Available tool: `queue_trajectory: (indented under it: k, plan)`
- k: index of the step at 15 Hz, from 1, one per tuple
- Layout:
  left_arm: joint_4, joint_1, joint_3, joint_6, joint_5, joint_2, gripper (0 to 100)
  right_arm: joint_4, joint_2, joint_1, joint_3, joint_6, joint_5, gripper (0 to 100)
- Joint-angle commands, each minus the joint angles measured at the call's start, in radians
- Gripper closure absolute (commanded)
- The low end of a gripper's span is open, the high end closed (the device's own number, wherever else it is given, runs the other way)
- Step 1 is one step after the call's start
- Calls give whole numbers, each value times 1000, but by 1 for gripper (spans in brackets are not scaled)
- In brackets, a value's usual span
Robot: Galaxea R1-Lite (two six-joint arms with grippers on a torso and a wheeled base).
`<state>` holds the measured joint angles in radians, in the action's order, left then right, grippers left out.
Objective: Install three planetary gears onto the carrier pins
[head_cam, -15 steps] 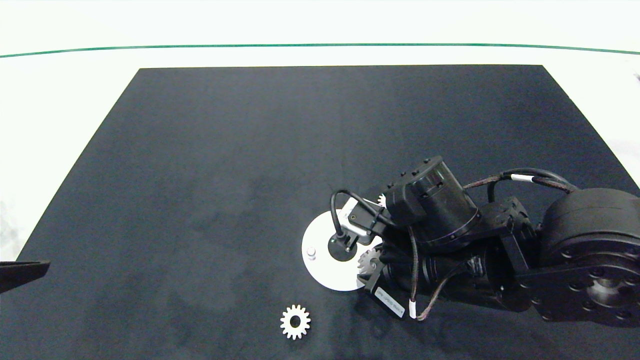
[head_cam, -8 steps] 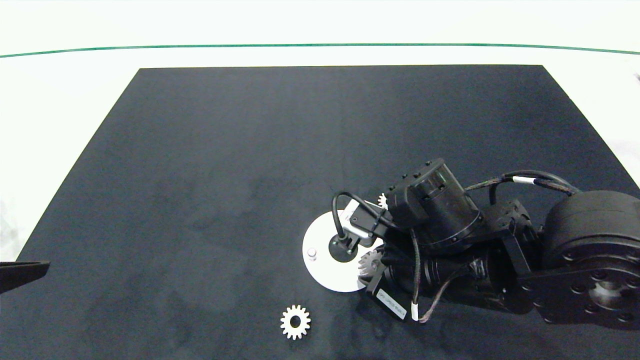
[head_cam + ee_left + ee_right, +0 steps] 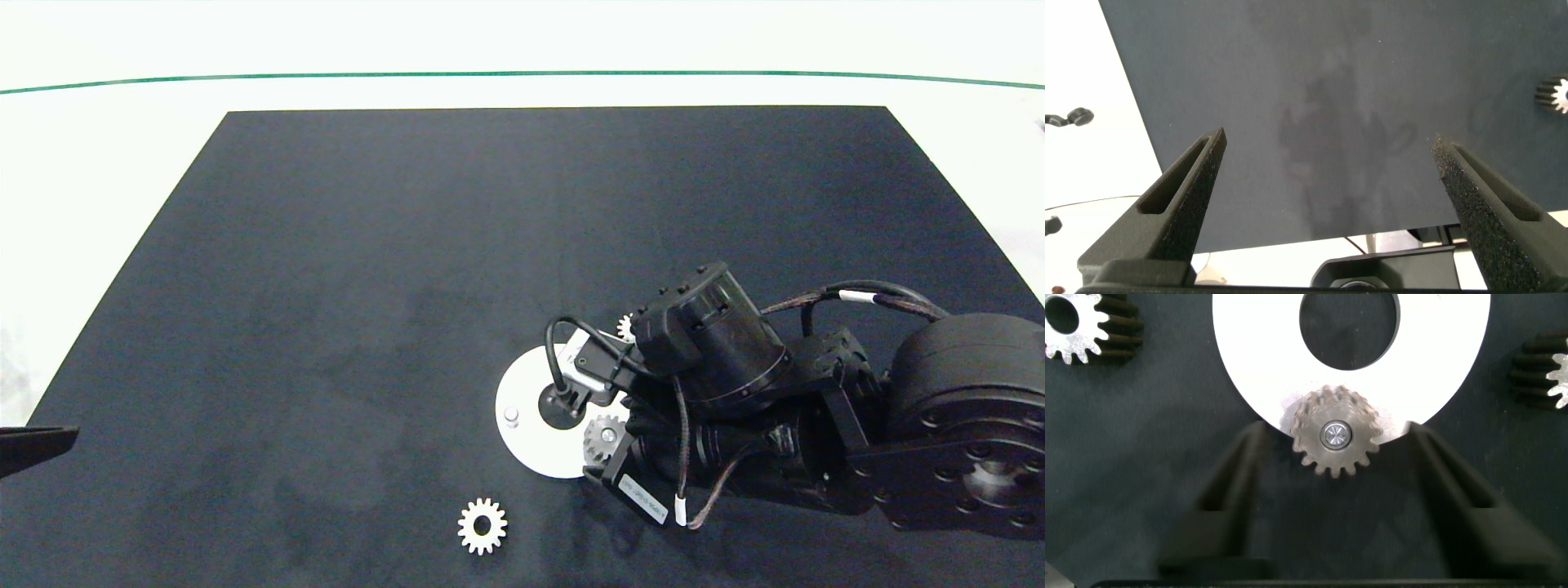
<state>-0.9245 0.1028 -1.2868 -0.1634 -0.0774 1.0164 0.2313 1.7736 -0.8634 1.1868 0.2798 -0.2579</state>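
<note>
— One gear (image 3: 1334, 435) sits on a pin of the white disc (image 3: 522, 441), on a dark mat (image 3: 367, 286) over a white table (image 3: 122, 163).
— Grippers?
— Right gripper (image 3: 1333, 469) spread wide around it, not touching; left gripper (image 3: 1331, 171) open, far from the disc. Two gears lie off the disc: one (image 3: 482, 526) near it, another (image 3: 625, 328) at its edge.

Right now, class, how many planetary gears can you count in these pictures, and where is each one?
3. One gear sits on a pin between the right gripper's open fingers; one lies loose near the mat's front; one peeks behind the right arm.
</note>
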Motion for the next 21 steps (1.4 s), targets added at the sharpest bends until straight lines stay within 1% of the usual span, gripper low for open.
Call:
queue_trajectory:
  k: [1,5,7,9,10,11,12,13,14,15,16,20,21]
  plan:
    - [-5,0,0,-1,-1,-1,0,0,-28,1,0,4,-1,0]
    - [-5,0,0,-2,-1,-4,0,0,-154,87,43,1,-1,0]
    - [-5,0,0,-2,-1,-5,0,3,-164,161,89,-5,-1,0]
    - [-5,0,0,-2,-1,-7,0,3,-138,211,120,-37,-1,0]
    - [-7,0,0,-2,-1,-7,0,5,-106,222,142,-51,-1,0]
    - [-5,0,0,-2,-1,-7,0,10,-74,231,177,-56,-1,0]
    - [-5,0,0,-2,-1,-7,0,33,-43,238,214,-57,-1,0]
    - [-5,0,0,-2,-1,-7,0,72,-20,238,254,-57,-1,0]
    - [-5,0,0,-2,-1,-7,0,141,4,238,310,-59,-1,0]
    - [-5,0,0,-2,-1,-7,0,168,24,238,343,-63,0,0]
    - [-5,0,0,-2,-1,-7,0,169,36,238,349,-71,-1,0]
    - [-5,0,1,-2,-1,-7,0,171,87,241,344,-76,2,0]
    - [-5,0,1,-2,-1,-7,0,171,98,241,346,-83,2,0]
